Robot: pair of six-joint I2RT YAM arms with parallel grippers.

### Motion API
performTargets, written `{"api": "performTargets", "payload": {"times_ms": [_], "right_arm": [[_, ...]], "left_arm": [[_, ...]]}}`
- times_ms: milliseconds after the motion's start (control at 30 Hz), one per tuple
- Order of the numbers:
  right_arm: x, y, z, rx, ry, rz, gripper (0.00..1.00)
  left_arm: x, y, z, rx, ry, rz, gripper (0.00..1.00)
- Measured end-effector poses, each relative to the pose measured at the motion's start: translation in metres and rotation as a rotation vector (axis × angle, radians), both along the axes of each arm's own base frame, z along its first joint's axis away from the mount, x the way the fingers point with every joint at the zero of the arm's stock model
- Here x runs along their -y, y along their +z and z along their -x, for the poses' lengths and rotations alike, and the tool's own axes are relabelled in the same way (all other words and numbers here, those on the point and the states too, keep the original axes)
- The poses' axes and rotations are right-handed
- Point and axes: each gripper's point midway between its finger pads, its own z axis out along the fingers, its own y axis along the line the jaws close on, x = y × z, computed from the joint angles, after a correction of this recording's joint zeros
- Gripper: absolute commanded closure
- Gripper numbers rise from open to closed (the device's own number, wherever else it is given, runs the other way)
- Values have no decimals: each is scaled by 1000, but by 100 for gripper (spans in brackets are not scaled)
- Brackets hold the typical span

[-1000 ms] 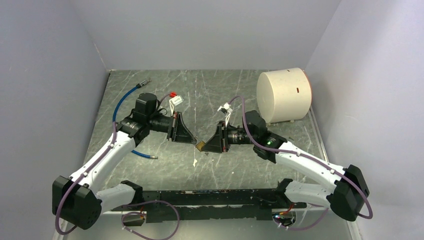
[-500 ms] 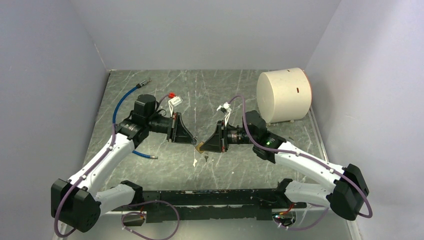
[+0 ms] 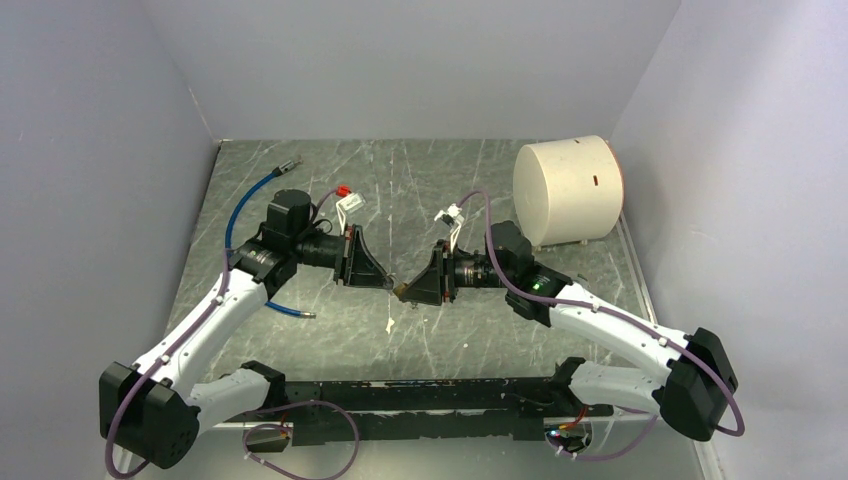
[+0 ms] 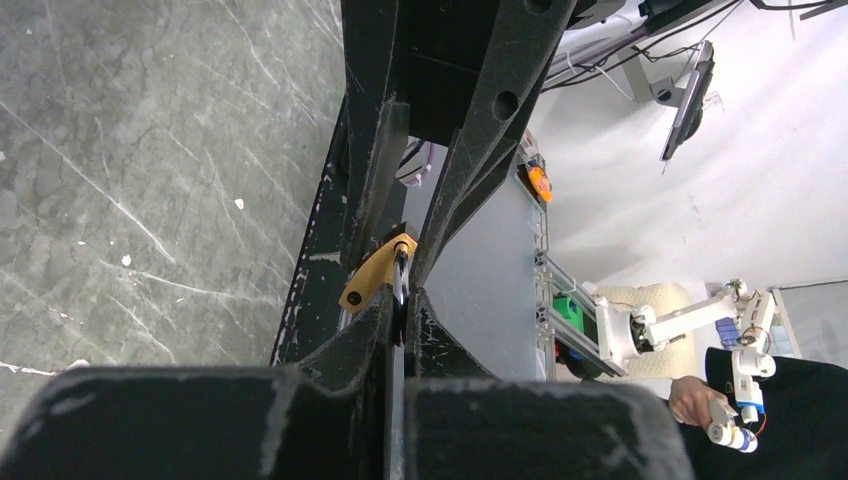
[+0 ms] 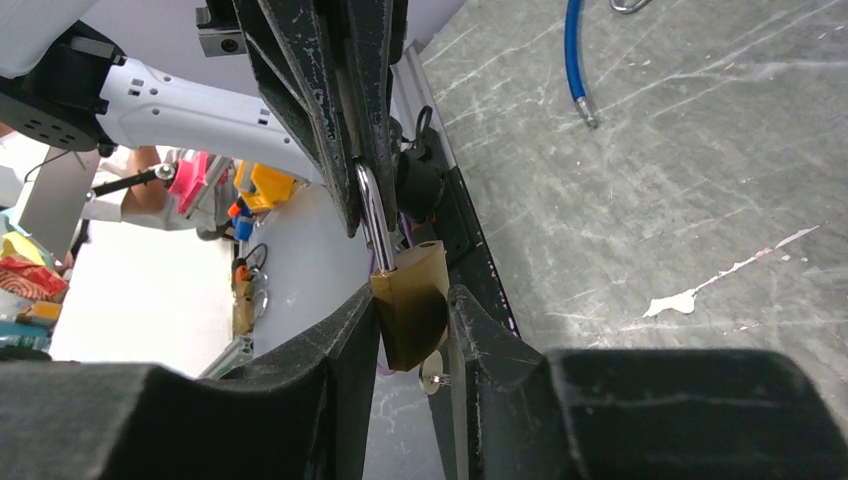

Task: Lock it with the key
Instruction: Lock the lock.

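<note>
Brass padlock (image 5: 410, 310) hangs in the air over the middle of the desk (image 3: 420, 180), between your two arms, which meet nose to nose. Your left hand (image 4: 402, 300) is closed tight on the steel shackle (image 5: 372, 220). That pins the lock at its top end, so it should not spin when the key is turned. Your right hand (image 5: 412, 298) comes in from the right with one finger on each side of the brass body. The fingers sit close against it, but you cannot tell from these views whether they press it or merely bracket it. The key (image 5: 434, 379) sticks out of the bottom of the body, just beyond those fingers, and nothing visibly holds it. As I judge it, turning the key is the step in hand. For that, your right hand would need to slip down to the key's head while the left holds firm.
</note>
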Motion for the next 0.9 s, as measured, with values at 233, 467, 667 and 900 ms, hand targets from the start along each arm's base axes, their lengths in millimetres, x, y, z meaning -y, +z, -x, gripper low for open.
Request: {"api": "performTargets", "payload": {"times_ms": [233,467,667,900], "right_arm": [[0,-2,0,-2,0,3,74],[1,0,2,10,7,-3,100],[2,-6,6,-10,14,-5,100],[2,-6,13,-31,51,-24,100]], "left_arm": [[1,1,-2,7,9,3,97],[1,-2,-4,-11,27,-6,88],[-1,-7,-5,2,36,-25,52],[-5,-3,-5,46,57,-57,63]]}}
